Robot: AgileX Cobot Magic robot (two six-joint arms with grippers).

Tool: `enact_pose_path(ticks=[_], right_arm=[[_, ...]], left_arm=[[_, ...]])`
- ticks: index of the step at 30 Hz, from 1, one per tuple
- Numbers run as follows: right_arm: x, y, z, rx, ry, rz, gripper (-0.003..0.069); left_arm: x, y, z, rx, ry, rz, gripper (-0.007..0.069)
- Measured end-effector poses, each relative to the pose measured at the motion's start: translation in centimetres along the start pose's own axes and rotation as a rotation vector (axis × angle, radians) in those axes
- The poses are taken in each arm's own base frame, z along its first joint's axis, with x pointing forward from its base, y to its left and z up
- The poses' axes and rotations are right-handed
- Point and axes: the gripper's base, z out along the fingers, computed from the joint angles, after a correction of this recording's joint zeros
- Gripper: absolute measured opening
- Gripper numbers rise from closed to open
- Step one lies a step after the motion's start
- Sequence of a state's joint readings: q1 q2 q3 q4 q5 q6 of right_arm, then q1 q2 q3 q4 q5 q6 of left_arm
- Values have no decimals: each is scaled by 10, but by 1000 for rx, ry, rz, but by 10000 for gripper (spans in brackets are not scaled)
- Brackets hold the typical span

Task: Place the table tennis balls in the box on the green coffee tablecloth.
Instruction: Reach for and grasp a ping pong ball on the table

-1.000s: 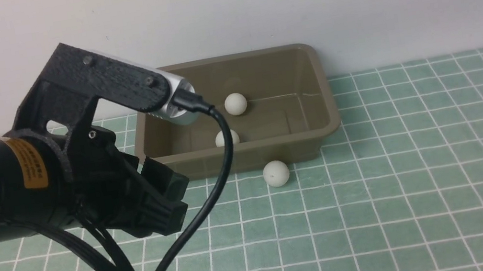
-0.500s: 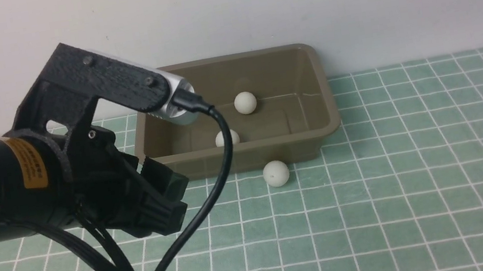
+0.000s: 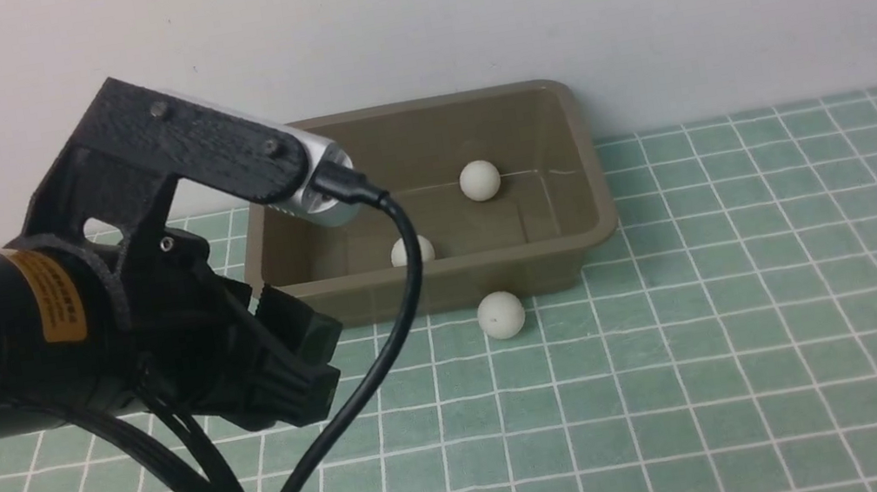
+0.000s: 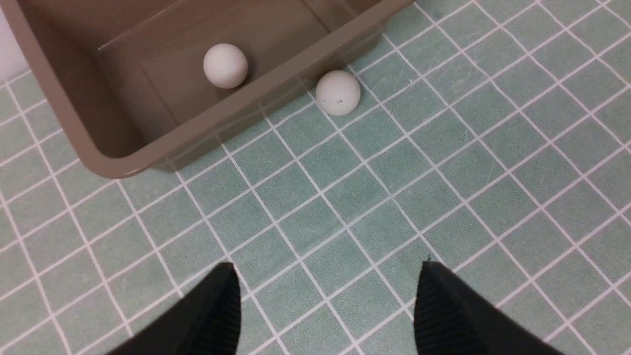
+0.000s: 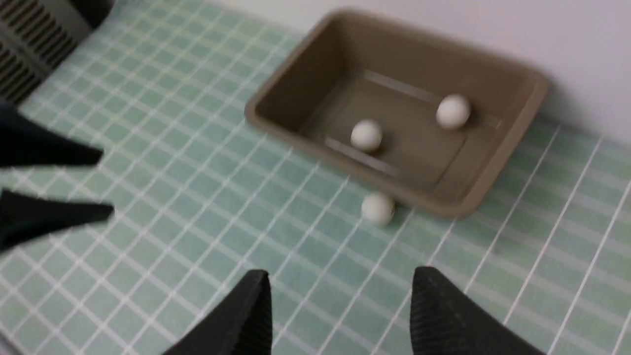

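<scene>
Front view: the only print near the work is a small dark logo on the loose ball [image 3: 500,314], too small to read, and an orange sticker [image 3: 54,296] on my left arm, whose dark lines I cannot read either. The loose ball lies on the green coffee tablecloth [image 3: 769,334], just beside the near wall of the box [image 3: 596,195], about midway along it. The box stands at the far edge of the table, against the white wall [image 3: 453,6]. It holds two table tennis balls. The far ball [image 3: 479,180] sits by its back wall. The near ball [image 4: 225,65] sits low against its front wall, partly behind my black cable [image 3: 385,351]. Since a second ago the far ball has rolled right along the back wall; the other two lie where they were. My left tool [image 4: 328,268] hovers over the cloth left of the box, jaws wide apart and empty, unchanged. My right tool [image 5: 342,273] has drawn off toward the front view's upper right corner; its jaws stand apart on nothing.
</scene>
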State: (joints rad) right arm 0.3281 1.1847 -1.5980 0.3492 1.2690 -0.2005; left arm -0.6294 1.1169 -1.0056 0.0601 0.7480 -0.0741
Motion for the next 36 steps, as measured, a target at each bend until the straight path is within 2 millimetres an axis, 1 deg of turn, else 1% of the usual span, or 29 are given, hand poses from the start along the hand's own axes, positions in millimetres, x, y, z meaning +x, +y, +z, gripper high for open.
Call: enact_pose_path(ticks=[2,4,6,7,8,9,13,19,23,26,29,36], right_arm=[[17,-2,13,-19,65,23,352],[41,-6,31,-24,148,43,352],[56,-10,47,-17,153,49,352],[69,-13,60,-18,163,57,352],[74,-15,67,-15,156,60,352],[84,-18,76,-11,164,58,352],[102,-26,96,25,121,44,352],[110,-33,110,69,23,36,352],[115,-36,123,57,19,66,352],[116,-39,145,24,28,86,352],[120,-37,170,-5,43,64,352],[128,-29,211,-21,57,84,353]], left_arm=[[0,0,0,0,0,0,426],[0,0,0,0,-2,0,426],[-1,0,0,1,-9,0,426],[-1,0,0,2,-12,-1,426],[-1,0,0,4,-14,-4,426],[-2,-1,0,10,-18,-10,426],[-2,-4,8,41,3,-42,426],[-1,-5,29,38,62,-38,426],[-2,-5,34,42,53,-38,426],[-5,-6,34,43,25,-31,426],[-6,-5,33,40,13,-25,426],[-4,-5,32,40,26,-24,426]])
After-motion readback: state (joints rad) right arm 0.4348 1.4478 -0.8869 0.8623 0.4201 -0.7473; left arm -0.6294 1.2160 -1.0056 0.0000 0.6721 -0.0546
